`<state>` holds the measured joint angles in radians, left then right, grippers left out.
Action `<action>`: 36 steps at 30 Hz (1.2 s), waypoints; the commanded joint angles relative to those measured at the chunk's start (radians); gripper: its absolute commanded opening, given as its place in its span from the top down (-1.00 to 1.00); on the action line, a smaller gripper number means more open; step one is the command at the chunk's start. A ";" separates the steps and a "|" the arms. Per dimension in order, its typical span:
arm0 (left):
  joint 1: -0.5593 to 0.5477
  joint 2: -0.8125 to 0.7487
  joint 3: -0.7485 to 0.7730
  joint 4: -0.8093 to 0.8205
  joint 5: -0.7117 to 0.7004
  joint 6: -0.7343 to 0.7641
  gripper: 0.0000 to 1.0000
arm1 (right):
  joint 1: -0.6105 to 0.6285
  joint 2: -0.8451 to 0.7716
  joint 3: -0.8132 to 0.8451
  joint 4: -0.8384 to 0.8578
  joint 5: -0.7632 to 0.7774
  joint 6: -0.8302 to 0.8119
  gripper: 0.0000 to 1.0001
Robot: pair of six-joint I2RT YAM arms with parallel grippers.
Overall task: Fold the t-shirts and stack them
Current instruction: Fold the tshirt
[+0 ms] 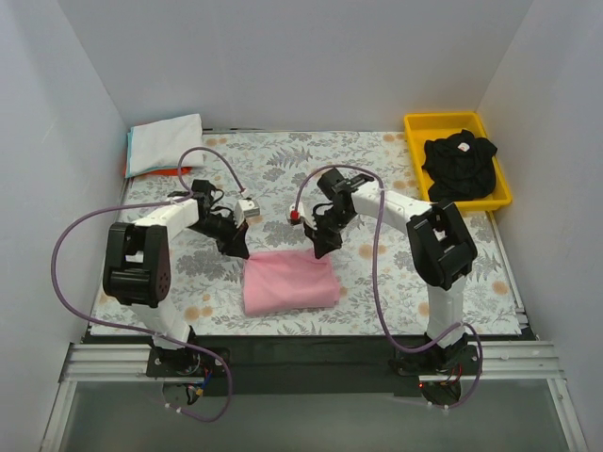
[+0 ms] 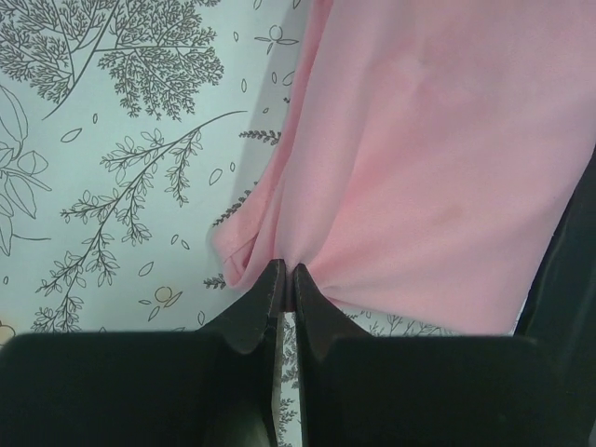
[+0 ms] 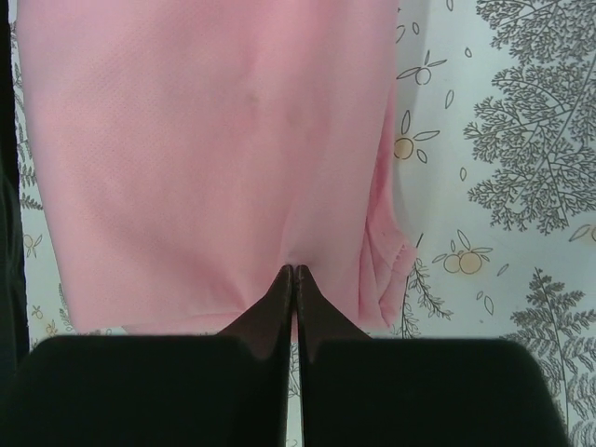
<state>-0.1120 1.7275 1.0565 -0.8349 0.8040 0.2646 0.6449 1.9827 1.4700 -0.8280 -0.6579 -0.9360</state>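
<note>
**A:** Where was the pink t-shirt (image 1: 290, 281) when you paused?

**B:** It lay with its far edge held up off the floral table cloth (image 1: 377, 273), close to the arm bases, doubled into a rough rectangle. You had both arms reaching to its far edge.

**A:** And your grippers?

**B:** Your left gripper (image 2: 286, 272) was pinched tight on the pink t-shirt's far left corner, with cloth puckering into the fingertips. Your right gripper (image 3: 293, 272) was clamped the same way on that far edge, a little in from the right corner. I'd judge you took two matched holds so the edge would travel straight and the next fold would land square.

**A:** What lay beyond the pink t-shirt?

**B:** Well behind it to the left sat the folded stack (image 1: 165, 143), pale cloth on top and an orange shirt (image 1: 137, 172) peeking out beneath. That looked like where the pink one belonged next. Well behind it to the right, the black t-shirt (image 1: 460, 168) was crumpled in the yellow tray (image 1: 415, 122), not yet folded and probably parked there to wait its turn.
</note>
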 commanded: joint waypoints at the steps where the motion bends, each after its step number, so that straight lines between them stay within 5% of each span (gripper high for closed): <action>1: 0.006 -0.049 0.052 -0.035 0.047 0.013 1.00 | -0.013 -0.094 0.044 0.009 -0.028 0.035 0.97; 12: 0.026 0.099 0.134 0.049 -0.028 -0.070 1.00 | -0.042 0.073 0.137 0.021 0.027 0.020 0.97; 19: 0.034 0.202 0.218 0.124 -0.092 -0.177 0.85 | -0.099 0.159 0.225 0.139 0.102 0.159 0.97; 22: 0.041 0.245 0.267 0.175 -0.133 -0.257 0.76 | -0.120 0.185 0.298 0.145 0.133 0.235 0.75; 25: 0.054 0.264 0.333 0.217 -0.167 -0.416 0.46 | -0.146 0.185 0.352 0.167 0.145 0.321 -0.39; 26: 0.070 0.262 0.382 0.212 -0.151 -0.448 0.41 | -0.157 0.179 0.395 0.170 0.144 0.386 -0.43; 31: 0.086 0.120 0.398 0.165 -0.039 -0.612 -0.77 | -0.226 0.038 0.386 0.190 0.066 0.540 -0.56; 36: 0.065 -0.114 0.217 0.142 0.181 -0.813 -0.79 | -0.171 -0.154 0.033 0.285 -0.265 0.821 -0.97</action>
<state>-0.0204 1.7672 1.3525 -0.6594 0.8028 -0.3744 0.4057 1.9217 1.6375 -0.5762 -0.6884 -0.3317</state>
